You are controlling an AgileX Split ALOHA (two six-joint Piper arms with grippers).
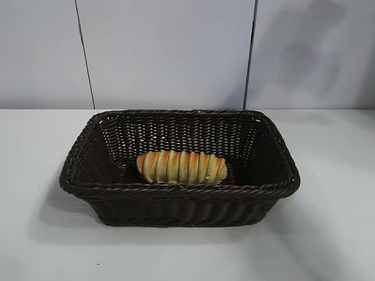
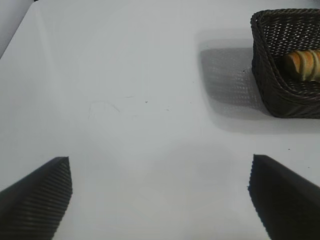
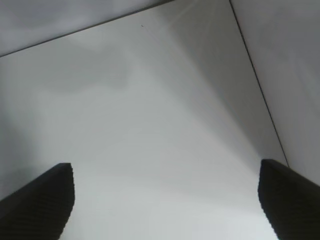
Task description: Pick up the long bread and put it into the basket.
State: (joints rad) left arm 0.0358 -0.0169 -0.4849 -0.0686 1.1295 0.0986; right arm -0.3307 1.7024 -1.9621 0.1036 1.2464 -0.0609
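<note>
The long bread (image 1: 182,167) lies crosswise on the floor of the dark brown wicker basket (image 1: 176,190), near its front wall. The left wrist view catches one end of the long bread (image 2: 305,64) inside a corner of the basket (image 2: 267,80). My left gripper (image 2: 160,200) hangs open over bare table, well away from the basket, with nothing between its black ridged fingers (image 2: 42,197). Out at the table's far side near the wall, my right gripper (image 3: 167,200) is open too and holds nothing. Neither arm shows in the exterior view.
The basket stands mid-table on a plain white tabletop (image 1: 53,246). A grey panelled wall (image 1: 170,52) runs behind it. In the right wrist view the table's edge meets the wall (image 3: 260,85).
</note>
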